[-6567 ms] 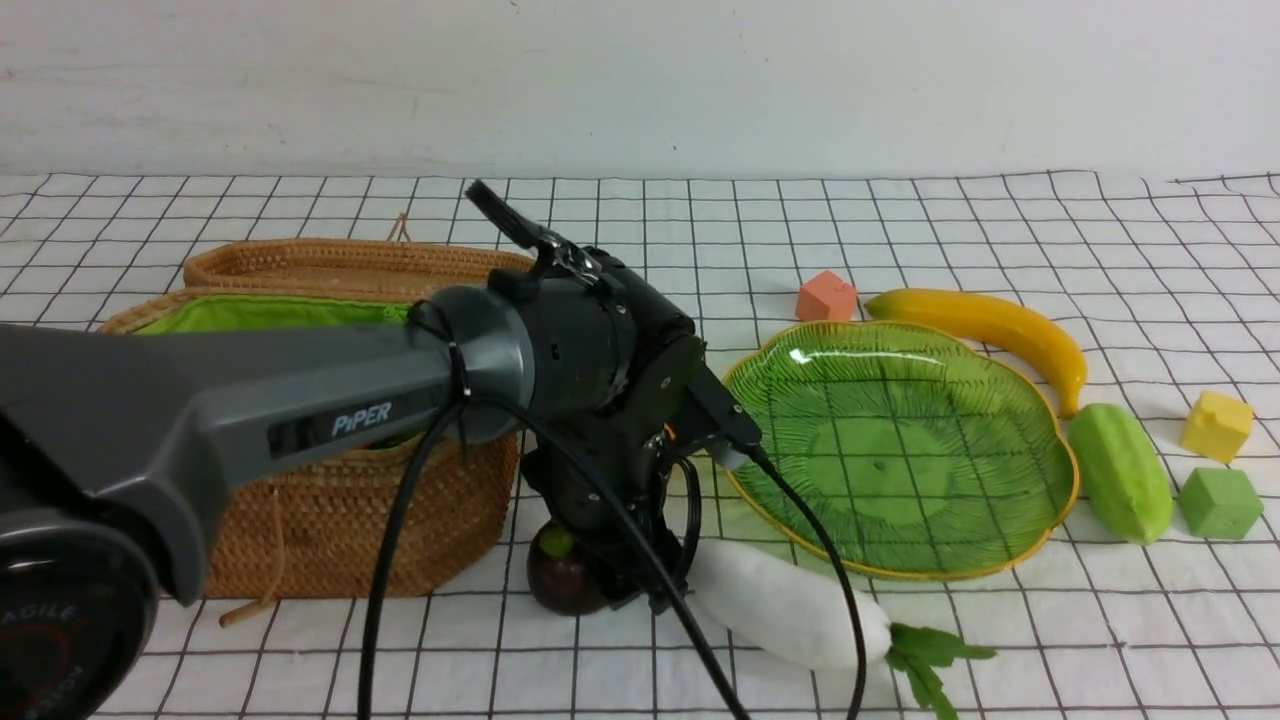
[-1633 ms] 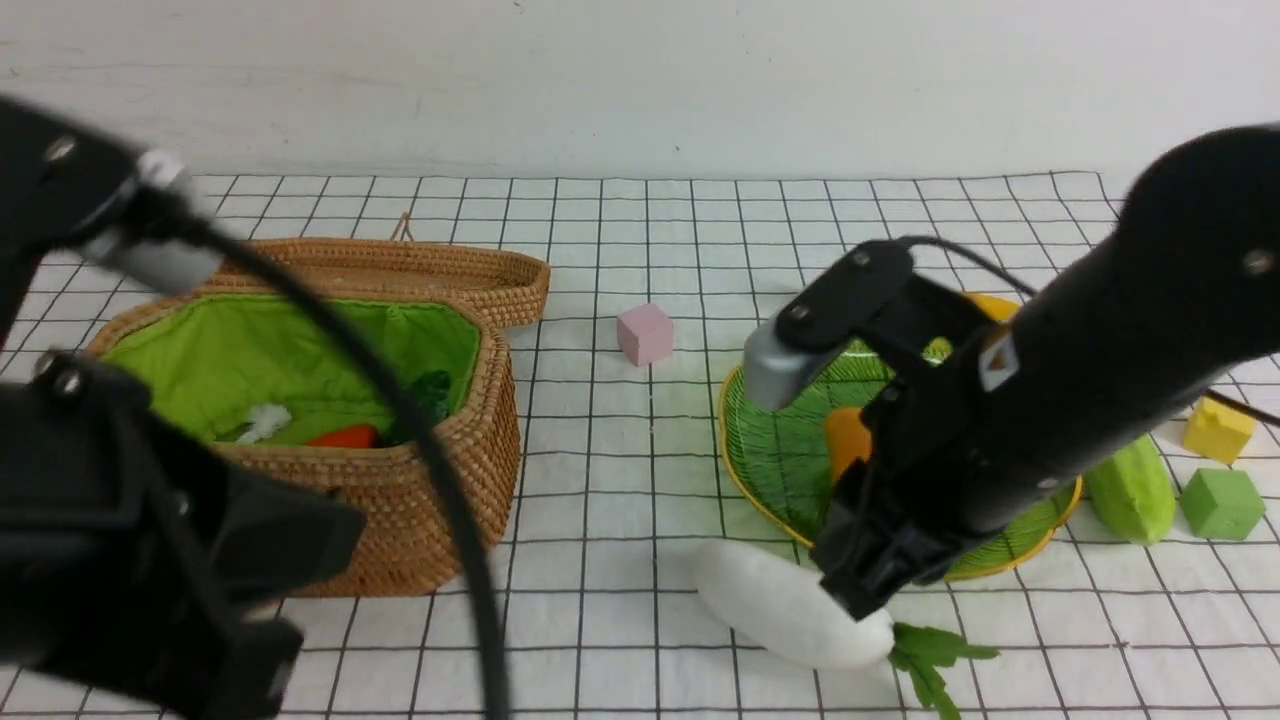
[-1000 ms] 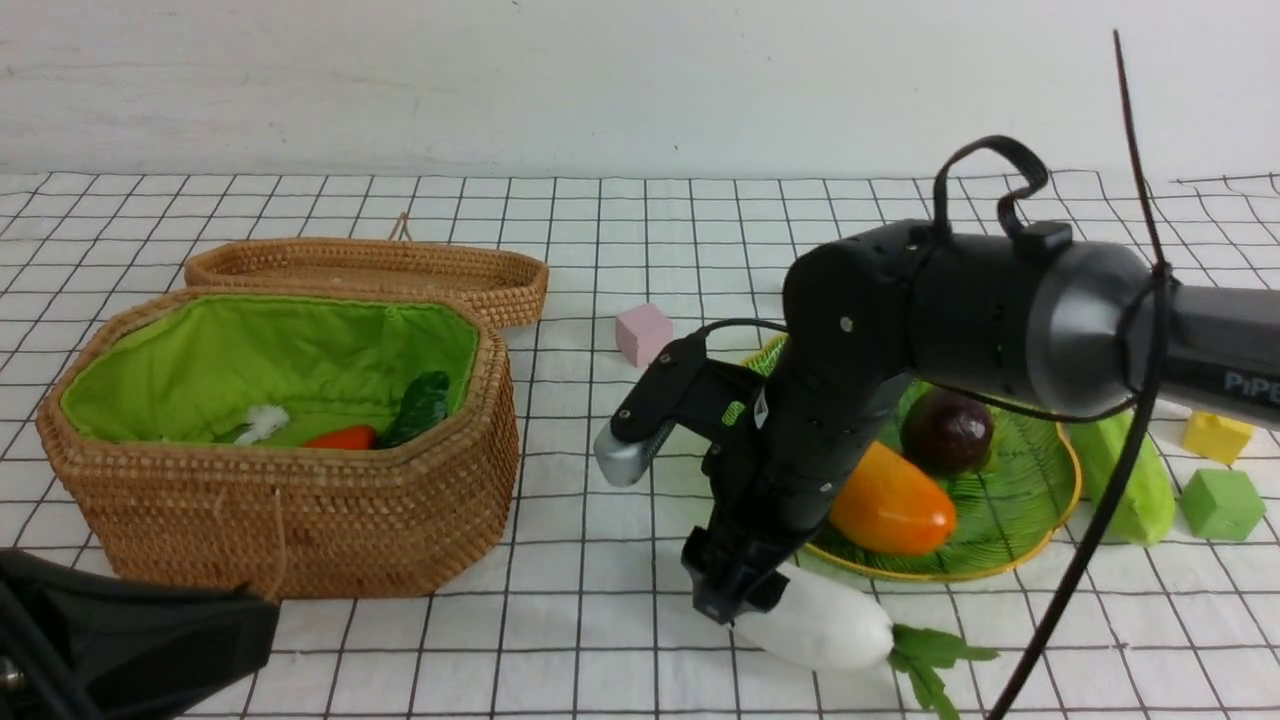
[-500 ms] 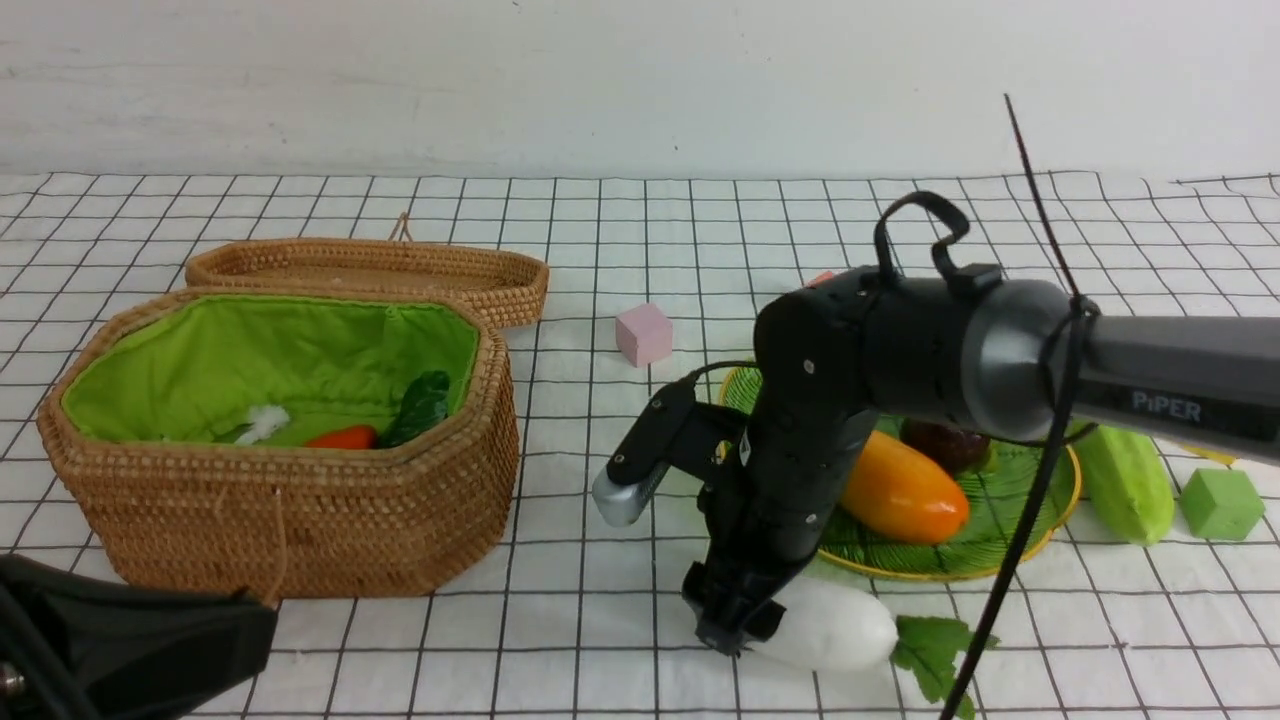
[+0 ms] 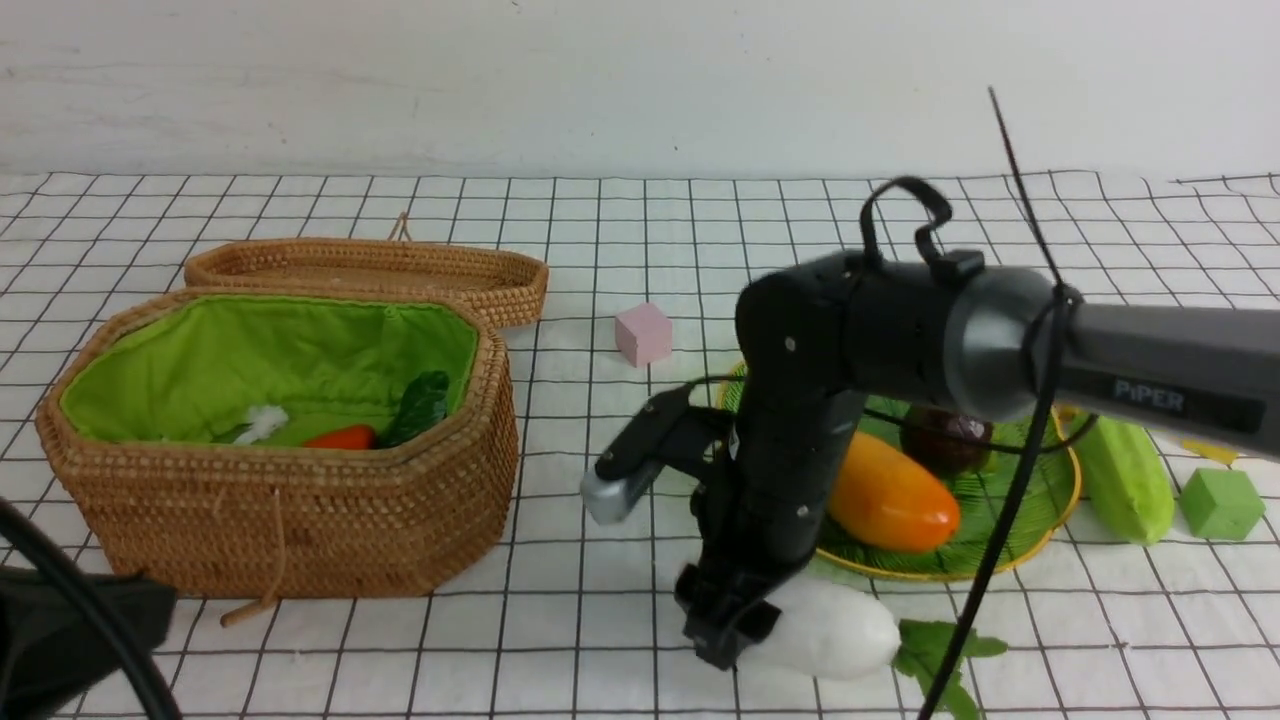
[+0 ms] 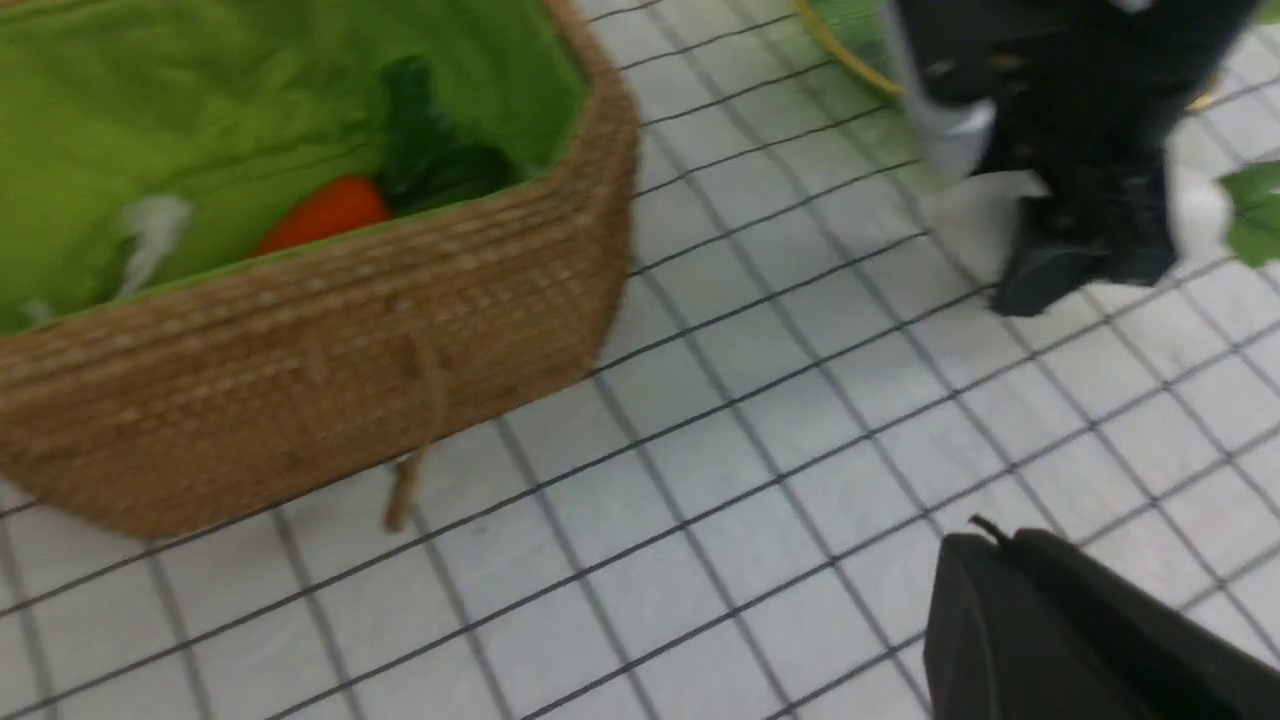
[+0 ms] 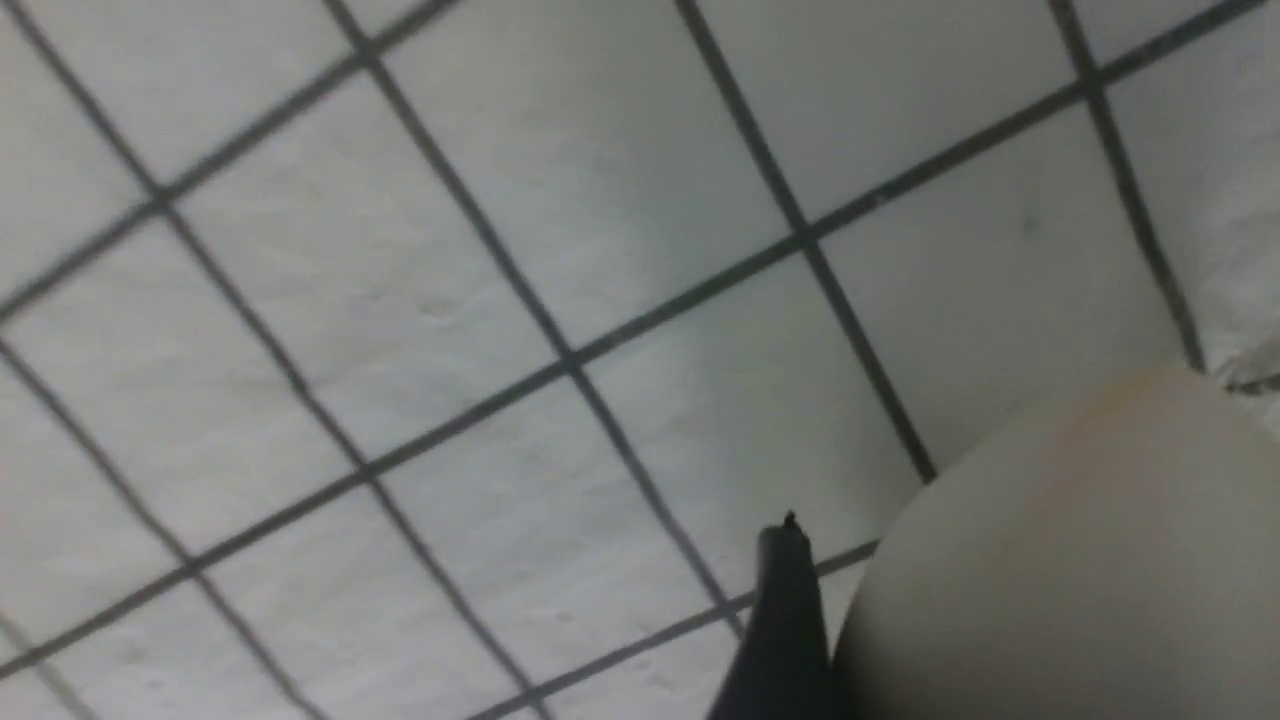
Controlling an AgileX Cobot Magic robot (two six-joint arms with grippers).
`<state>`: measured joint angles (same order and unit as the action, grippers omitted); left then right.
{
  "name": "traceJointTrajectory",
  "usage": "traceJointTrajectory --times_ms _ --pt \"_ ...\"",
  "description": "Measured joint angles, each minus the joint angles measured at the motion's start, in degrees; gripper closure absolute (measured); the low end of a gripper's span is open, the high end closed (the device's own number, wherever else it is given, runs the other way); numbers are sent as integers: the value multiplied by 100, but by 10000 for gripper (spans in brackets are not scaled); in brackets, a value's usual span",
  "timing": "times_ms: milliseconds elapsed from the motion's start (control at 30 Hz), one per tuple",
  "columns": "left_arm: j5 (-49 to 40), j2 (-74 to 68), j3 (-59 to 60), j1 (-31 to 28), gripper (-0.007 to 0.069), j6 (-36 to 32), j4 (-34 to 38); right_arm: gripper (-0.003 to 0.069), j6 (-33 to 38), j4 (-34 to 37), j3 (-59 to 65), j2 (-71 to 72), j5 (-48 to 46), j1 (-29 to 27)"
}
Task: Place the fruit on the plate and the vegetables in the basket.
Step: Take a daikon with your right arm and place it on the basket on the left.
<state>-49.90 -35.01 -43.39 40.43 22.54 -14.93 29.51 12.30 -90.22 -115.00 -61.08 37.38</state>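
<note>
Check the basket (image 5: pixel 300 520) first: the carrot (image 5: pixel 342 437) lies inside it on the green lining (image 5: pixel 250 350), as it did half a second ago. The right arm (image 5: pixel 900 320) has sunk lower and shifted left. The plate (image 5: pixel 940 573) carries the mango (image 5: pixel 885 492) and the mangosteen (image 5: pixel 950 440). The radish (image 5: pixel 835 630) lies on the cloth (image 5: pixel 600 250) just in front of the plate, nudged slightly. The right gripper (image 5: pixel 722 635) straddles its blunt end; you cannot tell whether it is clenched. The cucumber (image 5: pixel 1120 480) lies beside the plate, unmoved. The left gripper (image 6: pixel 985 545) is clenched and empty.
</note>
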Motion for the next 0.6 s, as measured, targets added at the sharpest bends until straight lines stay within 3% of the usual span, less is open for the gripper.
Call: traceJointTrajectory --times_ms 233,367,467,600 --pt "-203 210 0 0 638 1590 -1252 148 210 597 -1871 449 461 507" --pt "-378 231 0 0 638 2180 -1705 148 1226 1491 -2821 169 1697 663" --pt "-443 231 0 0 638 2238 -1757 148 1839 2205 -3066 -272 2631 676" --pt "-448 231 0 0 638 2257 -1749 148 3259 3571 -3269 -1058 3617 676"
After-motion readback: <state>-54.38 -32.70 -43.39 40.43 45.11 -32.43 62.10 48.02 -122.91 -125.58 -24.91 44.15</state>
